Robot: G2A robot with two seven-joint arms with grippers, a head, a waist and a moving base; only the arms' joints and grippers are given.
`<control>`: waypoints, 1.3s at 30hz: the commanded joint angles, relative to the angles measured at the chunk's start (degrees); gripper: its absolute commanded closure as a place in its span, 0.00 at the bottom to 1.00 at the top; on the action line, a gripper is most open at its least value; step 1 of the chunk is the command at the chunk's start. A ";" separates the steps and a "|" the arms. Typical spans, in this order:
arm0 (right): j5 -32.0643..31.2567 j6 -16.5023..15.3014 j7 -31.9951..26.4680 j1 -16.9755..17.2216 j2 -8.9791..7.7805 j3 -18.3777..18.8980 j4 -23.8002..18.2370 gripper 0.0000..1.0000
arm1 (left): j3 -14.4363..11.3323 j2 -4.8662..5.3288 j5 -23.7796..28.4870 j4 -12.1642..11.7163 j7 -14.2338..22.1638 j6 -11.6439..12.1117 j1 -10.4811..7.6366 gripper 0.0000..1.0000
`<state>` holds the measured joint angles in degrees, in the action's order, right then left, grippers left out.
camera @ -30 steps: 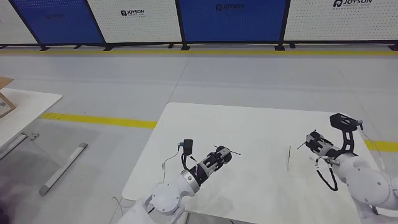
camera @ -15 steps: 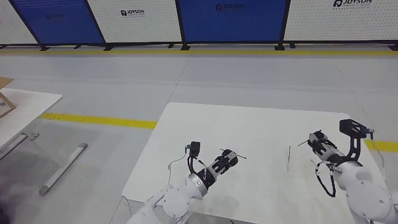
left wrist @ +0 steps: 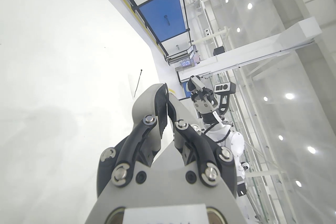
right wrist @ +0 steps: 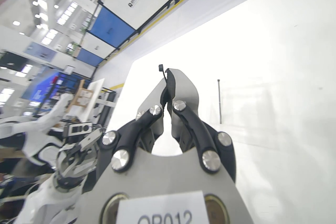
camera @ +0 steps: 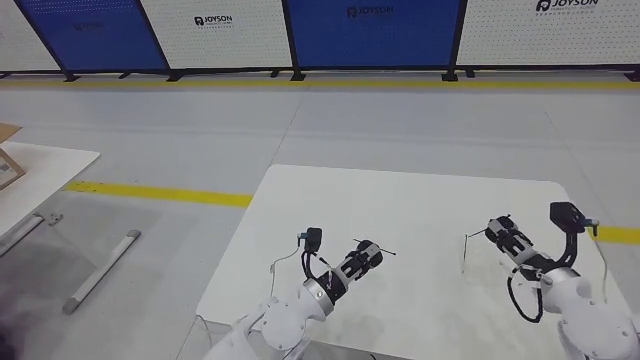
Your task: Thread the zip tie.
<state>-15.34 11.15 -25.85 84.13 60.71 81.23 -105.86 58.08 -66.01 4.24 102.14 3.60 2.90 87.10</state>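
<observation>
The right gripper's [right wrist: 168, 75] fingers [right wrist: 185, 87] are pressed together on a black zip tie [right wrist: 160, 68]. Its small square head and a short stretch of strap stick out past the fingertips. From above, the same tie shows as a thin dark line running out from the right gripper [camera: 495, 228] toward the middle of the desk [camera: 400, 200], held off the surface.

The left gripper's [left wrist: 166, 89] fingers [left wrist: 149, 101] are also together, with the ribbed pads meeting at the tips. Its own wrist camera shows nothing between them. From above, however, a thin black strip [camera: 385, 251] crosses the tips of the left gripper [camera: 368, 251] and juts out on both sides, seemingly pinched there. It is too fine to name with certainty.

A loose zip tie [camera: 465, 252] lies flat and straight on the white desk, just beside the right gripper and well apart from the left one. The left wrist camera sees it [left wrist: 138, 83] on the desk beyond its fingertips, with the right gripper [left wrist: 200, 95] farther off. The right wrist camera sees it [right wrist: 219, 101] lying near its own fingers.

Both arms sit at the near edge of the desk, well apart from each other. Beyond the desk are a grey floor with a yellow line [camera: 150, 192], a second white table [camera: 40, 175] off to the left, and a row of blue and white perforated panels [camera: 370, 10].
</observation>
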 commanded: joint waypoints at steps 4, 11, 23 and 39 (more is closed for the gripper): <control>4.64 -2.78 2.71 3.08 0.43 -0.59 -0.22 1.00 | 0.00 0.00 0.00 0.00 0.00 0.00 0.00 1.00; 4.64 -2.78 2.71 3.08 0.43 -0.59 -0.22 1.00 | 0.00 0.00 0.00 0.00 0.00 0.00 0.00 1.00; 4.64 -2.78 2.71 3.08 0.43 -0.59 -0.22 1.00 | -2.91 -0.78 -10.60 0.05 -2.29 -6.30 -5.23 1.00; 4.64 -2.78 2.71 3.08 0.43 -0.59 -0.22 1.00 | 5.65 0.24 13.25 2.83 13.73 -3.24 -2.82 1.00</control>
<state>-10.70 8.37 -23.14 87.21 61.15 80.64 -106.07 62.35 -65.89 14.92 104.73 17.07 -0.55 83.94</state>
